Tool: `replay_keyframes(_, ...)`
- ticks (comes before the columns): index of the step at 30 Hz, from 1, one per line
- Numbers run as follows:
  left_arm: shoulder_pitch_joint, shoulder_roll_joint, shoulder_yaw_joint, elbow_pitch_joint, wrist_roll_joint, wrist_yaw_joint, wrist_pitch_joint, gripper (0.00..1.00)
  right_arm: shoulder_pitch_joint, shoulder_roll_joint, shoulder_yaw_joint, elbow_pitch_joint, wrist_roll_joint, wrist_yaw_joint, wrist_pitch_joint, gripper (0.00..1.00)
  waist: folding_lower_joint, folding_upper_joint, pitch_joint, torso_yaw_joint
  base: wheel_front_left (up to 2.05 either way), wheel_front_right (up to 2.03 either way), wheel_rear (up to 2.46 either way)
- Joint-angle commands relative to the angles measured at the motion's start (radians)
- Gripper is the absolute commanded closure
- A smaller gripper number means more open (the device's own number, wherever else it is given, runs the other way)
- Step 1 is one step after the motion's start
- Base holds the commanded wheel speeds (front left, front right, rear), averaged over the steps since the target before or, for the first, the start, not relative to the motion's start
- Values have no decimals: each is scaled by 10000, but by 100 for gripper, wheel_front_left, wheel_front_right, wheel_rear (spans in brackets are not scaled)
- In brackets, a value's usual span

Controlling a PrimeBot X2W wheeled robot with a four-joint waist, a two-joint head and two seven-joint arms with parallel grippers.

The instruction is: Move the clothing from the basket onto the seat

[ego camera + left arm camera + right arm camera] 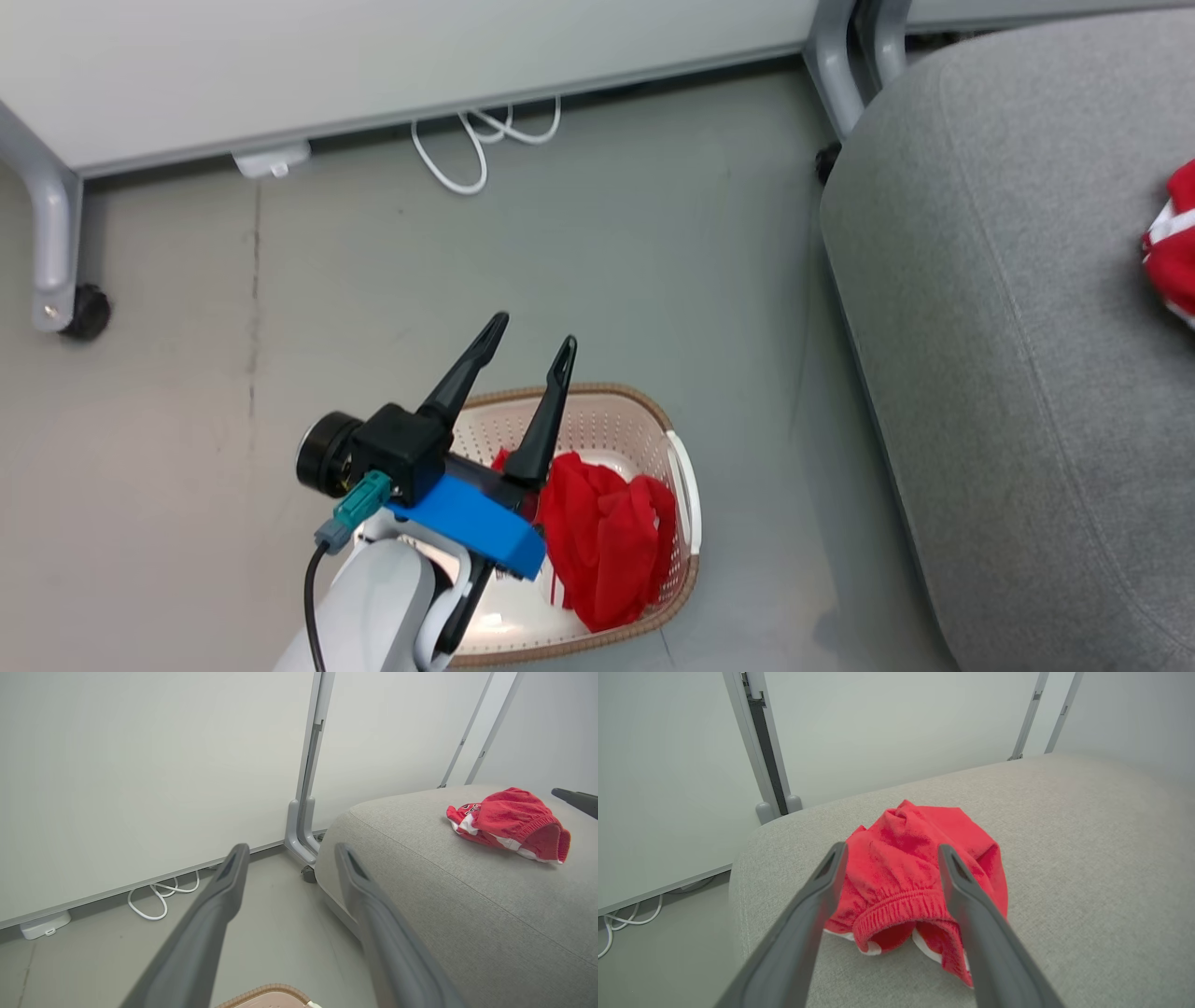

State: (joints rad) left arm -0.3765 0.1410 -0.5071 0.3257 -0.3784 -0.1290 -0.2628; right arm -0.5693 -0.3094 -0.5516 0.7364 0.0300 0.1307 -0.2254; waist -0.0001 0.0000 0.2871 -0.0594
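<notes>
The cream basket (pixel 680 467) stands on the floor with crumpled red clothing (pixel 607 537) inside. My left gripper (pixel 534 331) hovers above its left half, fingers spread open with nothing between them. The left wrist view shows the same open gripper (pixel 290 851) over the basket rim (pixel 271 993), facing the wall. To the right lies the grey seat (pixel 1008 327) with a red garment (pixel 1178 247) with white trim on it. In the right wrist view my right gripper (pixel 892 851) is open just above that garment (pixel 920 868), which lies loose on the seat (pixel 1087 858).
White partition panels on grey feet with a black caster (pixel 86 313) stand behind the basket. A white cable (pixel 467 154) and a small white box (pixel 271 161) lie at their base. Grey floor (pixel 653 233) stretches between the basket, the panels and the seat.
</notes>
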Motion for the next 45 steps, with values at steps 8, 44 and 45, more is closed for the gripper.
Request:
replay_keyframes(8, 1188, -93, 787, 227, -33, -22, -28, 0, 2078, 718, 1125, -2097, 32, 1, 310, 0, 1, 0, -1519, 272, 0, 0, 0)
replay_keyframes(44, 2841, -353, 3339, 627, 458, -22, -30, 0, 6411, 2594, 4241, -6630, 765, 3, 1136, 0, 1, 0, -3029, 1648, 0, 0, 0)
replay_keyframes(45, 2838, -354, 3357, 619, 459, -22, -28, 0, 6384, 2594, 4276, -6606, 784, 1, 1117, 0, 1, 0, -3035, 1649, 0, 0, 0)
